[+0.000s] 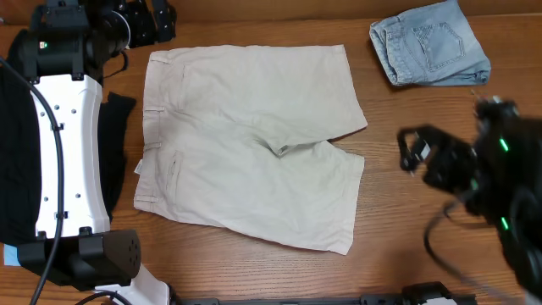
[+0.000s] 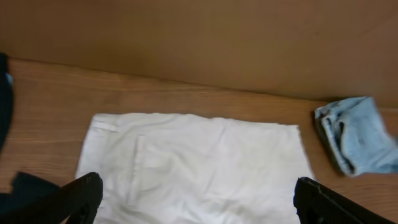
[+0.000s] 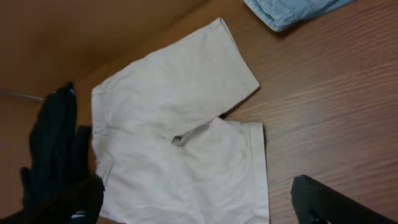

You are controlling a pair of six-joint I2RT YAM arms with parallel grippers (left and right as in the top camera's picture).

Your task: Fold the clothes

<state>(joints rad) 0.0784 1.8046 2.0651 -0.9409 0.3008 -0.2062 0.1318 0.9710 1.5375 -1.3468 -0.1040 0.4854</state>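
Note:
The pale beige shorts (image 1: 250, 140) lie spread flat in the middle of the table, waistband to the left and both legs to the right. They also show in the left wrist view (image 2: 199, 155) and the right wrist view (image 3: 180, 118). My left gripper (image 1: 148, 21) is above the table's far left corner, just beyond the waistband; its fingers (image 2: 198, 184) are wide open and empty. My right gripper (image 1: 411, 151) is to the right of the lower leg's hem, above bare wood; its fingers (image 3: 198, 186) are open and empty.
A folded light blue denim garment (image 1: 430, 44) lies at the far right corner and also shows in the left wrist view (image 2: 357, 140). A black garment (image 1: 114, 127) lies left of the shorts, partly under the left arm. Bare wood surrounds the shorts.

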